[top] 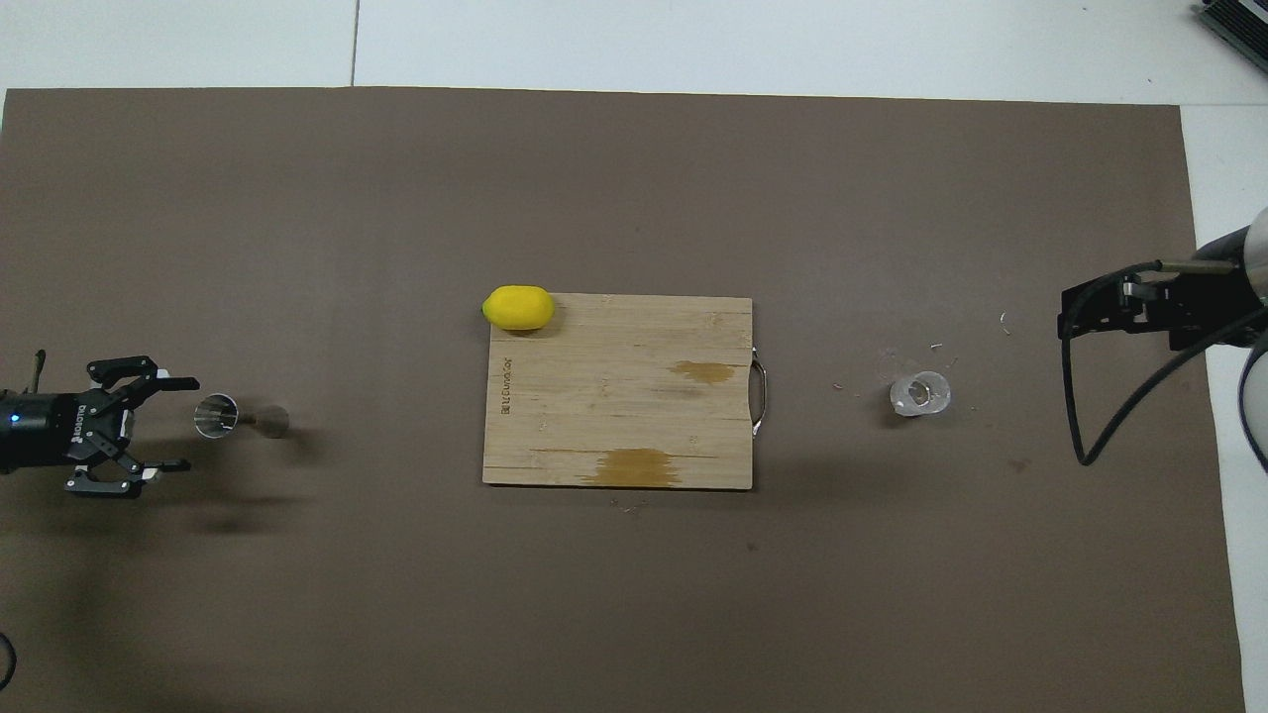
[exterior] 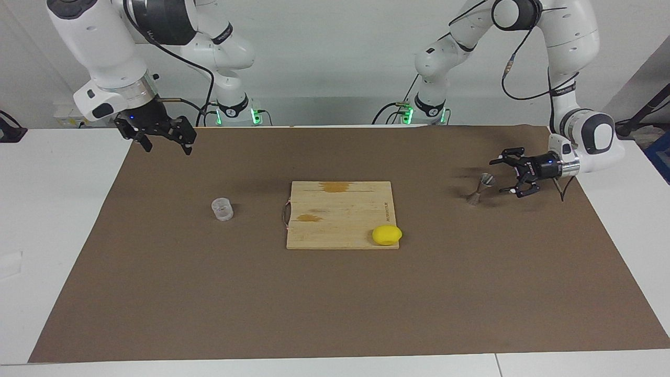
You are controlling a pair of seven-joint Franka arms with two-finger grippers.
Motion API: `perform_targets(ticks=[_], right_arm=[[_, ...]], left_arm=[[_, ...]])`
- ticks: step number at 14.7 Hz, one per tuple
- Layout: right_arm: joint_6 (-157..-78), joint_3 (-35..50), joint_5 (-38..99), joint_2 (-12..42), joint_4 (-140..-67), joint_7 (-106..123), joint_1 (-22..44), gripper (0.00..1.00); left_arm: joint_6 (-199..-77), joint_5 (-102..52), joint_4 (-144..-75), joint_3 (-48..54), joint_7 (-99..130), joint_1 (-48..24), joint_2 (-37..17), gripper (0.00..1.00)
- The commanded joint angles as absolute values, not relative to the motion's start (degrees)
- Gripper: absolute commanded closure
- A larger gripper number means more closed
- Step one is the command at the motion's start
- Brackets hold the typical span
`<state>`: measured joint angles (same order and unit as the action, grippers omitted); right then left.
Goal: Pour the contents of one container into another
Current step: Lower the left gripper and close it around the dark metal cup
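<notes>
While the clear cup stands untouched on the brown mat toward my right arm's end, the metal jigger stands just beside my left gripper, jaws spread, empty. My right gripper hangs spread near the mat's edge. Reaching is in hand; next I must close around each.

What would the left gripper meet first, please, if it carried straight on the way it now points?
Most likely the metal jigger. The left gripper lies level, jaws open, pointing at it from the left arm's end of the table, with only a small gap between. Its height appears to match the jigger's upper cone, though depth is hard to judge.
</notes>
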<state>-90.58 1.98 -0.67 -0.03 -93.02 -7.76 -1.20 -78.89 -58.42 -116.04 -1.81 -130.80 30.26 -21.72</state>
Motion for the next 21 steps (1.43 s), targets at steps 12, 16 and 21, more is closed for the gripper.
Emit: perform_targets(ticks=[12, 16, 21], right_arm=[[-90.0, 2.4, -0.8, -0.8, -93.7, -6.7, -2.0, 0.00], [-90.0, 2.4, -0.8, -0.8, -93.7, -6.8, -2.0, 0.00], [-90.0, 2.4, -0.8, -0.9, -93.8, -6.7, -2.0, 0.00]], left_arm=[[-81.7, -65.6, -121.5, -2.0, -134.5, 27.8, -19.8, 0.01], [-82.4, -65.6, -121.5, -2.0, -137.8, 27.6, -19.8, 0.10], [-83.1, -65.6, -121.2, -2.0, -139.0, 27.8, -19.9, 0.12]])
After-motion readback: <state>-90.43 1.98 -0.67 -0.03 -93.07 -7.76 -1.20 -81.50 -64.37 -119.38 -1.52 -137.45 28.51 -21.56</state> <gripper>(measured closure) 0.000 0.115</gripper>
